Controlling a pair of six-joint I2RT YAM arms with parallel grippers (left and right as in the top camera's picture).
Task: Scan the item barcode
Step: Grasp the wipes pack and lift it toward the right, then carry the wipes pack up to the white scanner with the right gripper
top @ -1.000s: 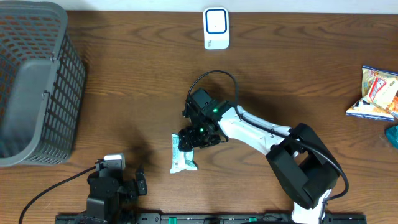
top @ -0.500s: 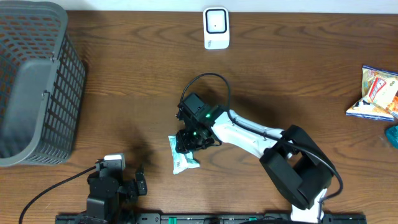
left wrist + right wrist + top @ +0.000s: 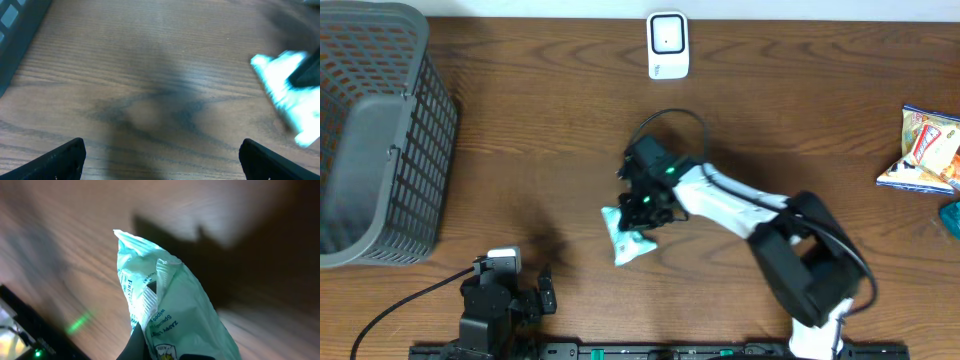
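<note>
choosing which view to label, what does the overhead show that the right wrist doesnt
Only the overhead: the grey basket, the white scanner, snack bags at the right edge. Only the right wrist: the print and crimped seam on the pale green packet, close up. Both: that packet pinched in the shut right gripper, with the wooden table behind it.

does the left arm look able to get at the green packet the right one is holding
Probably yes. The left end effector is open, and only bare table lies between it and the green packet. The right end effector is shut on one end, leaving the other end free.
</note>
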